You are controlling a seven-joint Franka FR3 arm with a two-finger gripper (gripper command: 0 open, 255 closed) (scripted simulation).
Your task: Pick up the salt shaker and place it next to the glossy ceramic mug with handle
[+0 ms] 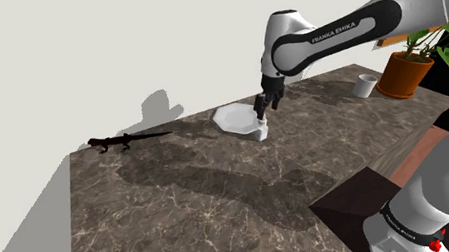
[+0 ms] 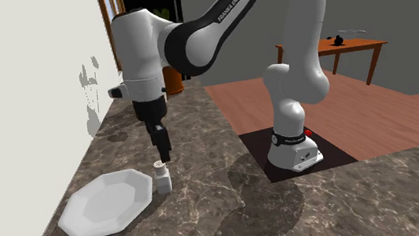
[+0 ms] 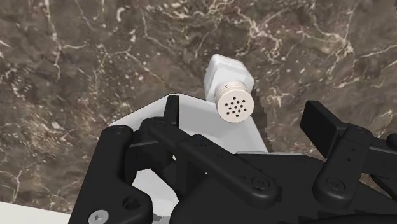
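The salt shaker [image 1: 261, 132] is a small white bottle with a perforated cap. It stands upright on the dark marble counter, against the edge of a white octagonal plate [image 1: 236, 118]. My black gripper [image 1: 267, 102] hangs just above it, open and holding nothing. In the second exterior view the fingertips [image 2: 165, 151] stop a little above the shaker [image 2: 161, 178]. The wrist view looks down on the shaker [image 3: 230, 89], whose cap lies just ahead of the gap between the gripper's [image 3: 245, 116] spread fingers. A white mug [image 1: 365, 86] stands far off along the counter toward the shoulder view's right.
A potted plant in an orange pot [image 1: 404, 73] stands just beyond the mug. A dark lizard figure [image 1: 121, 143] lies near the wall at the shoulder view's left. The plate [image 2: 105, 202] sits between shaker and wall. The stand's base [image 1: 408, 246] occupies the lower right.
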